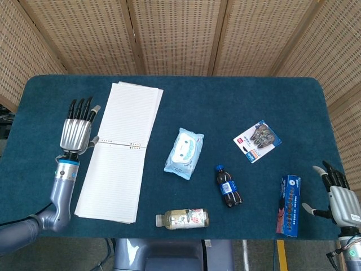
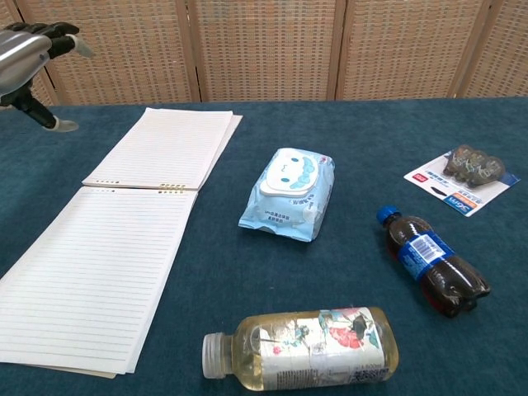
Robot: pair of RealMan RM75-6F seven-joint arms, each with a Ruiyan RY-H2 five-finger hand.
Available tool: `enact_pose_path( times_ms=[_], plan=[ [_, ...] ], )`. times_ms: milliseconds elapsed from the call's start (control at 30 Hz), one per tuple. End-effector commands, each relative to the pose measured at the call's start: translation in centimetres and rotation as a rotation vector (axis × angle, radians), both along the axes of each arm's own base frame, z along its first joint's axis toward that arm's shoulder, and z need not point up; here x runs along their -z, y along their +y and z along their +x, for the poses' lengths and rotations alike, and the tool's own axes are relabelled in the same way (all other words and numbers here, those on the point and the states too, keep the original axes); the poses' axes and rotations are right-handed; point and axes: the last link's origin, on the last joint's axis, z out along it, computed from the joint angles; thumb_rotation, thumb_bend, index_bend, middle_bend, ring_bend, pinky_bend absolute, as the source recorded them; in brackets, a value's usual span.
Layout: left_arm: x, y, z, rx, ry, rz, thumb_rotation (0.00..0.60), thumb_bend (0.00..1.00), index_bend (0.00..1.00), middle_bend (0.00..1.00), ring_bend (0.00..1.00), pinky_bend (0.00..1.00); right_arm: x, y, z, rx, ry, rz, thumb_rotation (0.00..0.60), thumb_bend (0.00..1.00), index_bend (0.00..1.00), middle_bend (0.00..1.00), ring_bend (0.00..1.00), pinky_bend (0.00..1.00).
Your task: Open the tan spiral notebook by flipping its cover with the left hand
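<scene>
While the notebook lies open flat on the left side of the table, our left hand hovers just beside its left edge, holding nothing.

We see lined pages spread both above and below the binding, and our left hand has its fingers extended and apart. Our right hand sits at the table's right edge with fingers spread and appears empty, though it is partly cut off. Between them lie a wipes pack, a cola bottle, a tea bottle, a blister card and a blue box.
</scene>
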Motion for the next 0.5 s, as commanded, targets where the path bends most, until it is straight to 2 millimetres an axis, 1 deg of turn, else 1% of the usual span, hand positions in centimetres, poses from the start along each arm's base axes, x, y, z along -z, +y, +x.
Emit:
enact_pose_path(
  times_ms=[33,167,200,233,300,400,500],
  plan=[
    [-0.5,-2.3,-1.3,-0.015,-0.027,-0.020,0.600,0.14,0.10,0.00,0.00,0.00,0.0,0.0,0.0,-0.001,0.000,0.000,0.600,0.16,0.11,0.00,0.00,0.00],
    [-0.4,-4.5,-2.2,-0.014,-0.056,-0.037,0.600,0.13,0.07,0.00,0.00,0.00,0.0,0.0,0.0,0.000,-0.003,0.000,0.600,0.16,0.11,0.00,0.00,0.00],
    [-0.3,-4.9,-2.4,-0.017,-0.055,-0.042,0.600,0.12,0.05,0.00,0.00,0.00,0.0,0.1,0.0,0.000,-0.003,0.000,0.600,0.16,0.11,0.00,0.00,0.00],
    [-0.2,-5.8,-2.8,-0.024,-0.051,-0.058,0.600,0.11,0.03,0.00,0.00,0.00,0.0,0.1,0.0,0.000,-0.004,0.000,0.600,0.16,0.11,0.00,0.00,0.00],
    [-0.2,-6.9,-3.2,-0.028,-0.057,-0.070,0.600,0.10,0.00,0.00,0.00,0.00,0.0,0.1,0.1,-0.001,-0.004,-0.001,0.600,0.16,0.11,0.00,0.00,0.00],
    [0.0,-8.6,-3.9,-0.036,-0.074,-0.087,0.600,0.10,0.00,0.00,0.00,0.00,0.0,0.1,0.1,-0.002,-0.004,-0.002,0.600,0.16,0.11,0.00,0.00,0.00],
    [0.1,-9.6,-4.2,-0.043,-0.093,-0.103,0.600,0.09,0.00,0.00,0.00,0.00,0.0,0.1,0.1,-0.002,-0.004,-0.002,0.600,0.16,0.11,0.00,0.00,0.00]
  ],
)
